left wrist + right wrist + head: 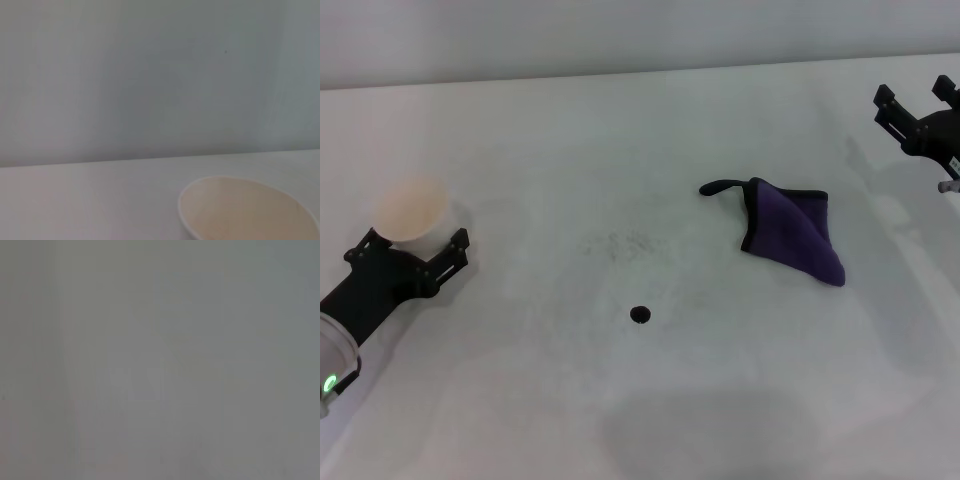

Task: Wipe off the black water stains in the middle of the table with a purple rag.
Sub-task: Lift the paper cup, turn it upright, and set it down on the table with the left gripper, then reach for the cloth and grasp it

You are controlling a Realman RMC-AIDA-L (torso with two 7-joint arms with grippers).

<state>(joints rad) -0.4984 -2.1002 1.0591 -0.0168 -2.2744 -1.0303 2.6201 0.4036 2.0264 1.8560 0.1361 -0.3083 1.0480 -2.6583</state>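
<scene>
Here, the purple rag [792, 232] lies on the table [620, 130], right of the middle, folded into a rough triangle with its black edging along the far and left sides. Its thin black loop tail [718, 186] points out to the left and rests flat on the surface. The black water stains [640, 314] are only one tiny round dot, nearer to me than the rag and to its left, well apart from it. Between the dot and the far part of the table there is a patch of faint grey speckles [617, 245].

My left gripper [410, 247] is at the left side of the table, low over the surface. Its two fingers [362, 248] stand apart, and the cream paper cup [411, 209] sits just beyond their tips, partly between them; I cannot tell if they touch it. In my left wrist view I see the rim of the cup [250, 210] close by and a plain wall behind the table.

My right gripper [918, 104] is at the far right edge, well apart from the rag. Its fingers are also apart and hold nothing. My right wrist view shows only a plain grey blur.
</scene>
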